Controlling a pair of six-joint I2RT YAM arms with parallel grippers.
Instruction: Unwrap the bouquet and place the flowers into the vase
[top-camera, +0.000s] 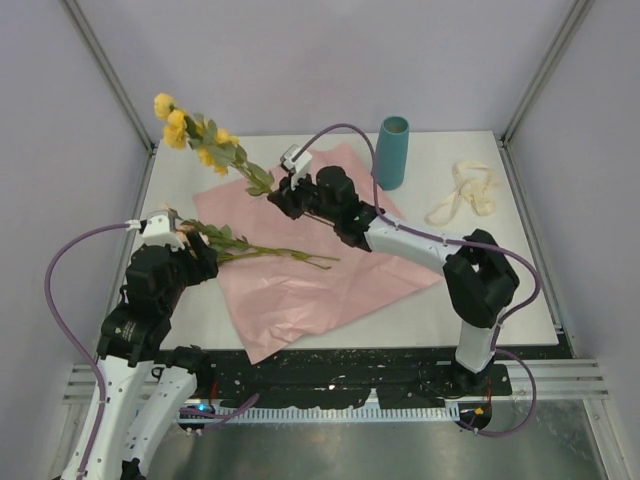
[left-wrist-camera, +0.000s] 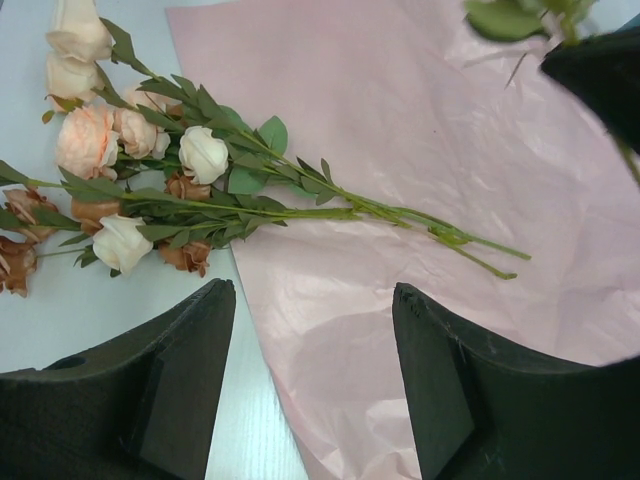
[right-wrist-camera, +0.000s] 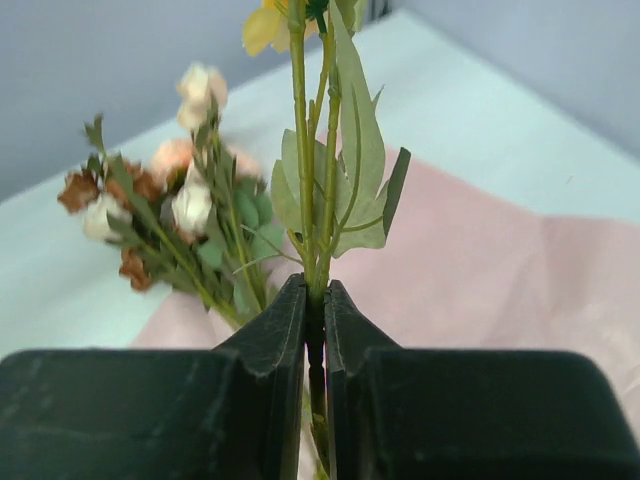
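From above, paper (top-camera: 320, 250) and ribbon (top-camera: 463, 195) lie loose on the bench (top-camera: 520, 290) and the vase (top-camera: 392, 152) at the far side stands empty: unwrapped, nothing placed. In the left wrist view, the left claw (left-wrist-camera: 312, 300) gapes empty over the flowers (left-wrist-camera: 150, 190) lying left. In the right wrist view, the right claw (right-wrist-camera: 315, 300) pinches the yellow sprig (right-wrist-camera: 300, 150) by its stem.

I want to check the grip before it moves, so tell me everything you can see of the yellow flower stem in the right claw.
The yellow flower stem is a spray of thin green stalks with pointed green leaves and several yellow blooms at its top, artificial-looking. The right claw is shut on the stalks low down, just under a leaf cluster. The spray is lifted off the table, slanting toward the far left, its lower part over the pink paper. Nothing else visibly touches it.
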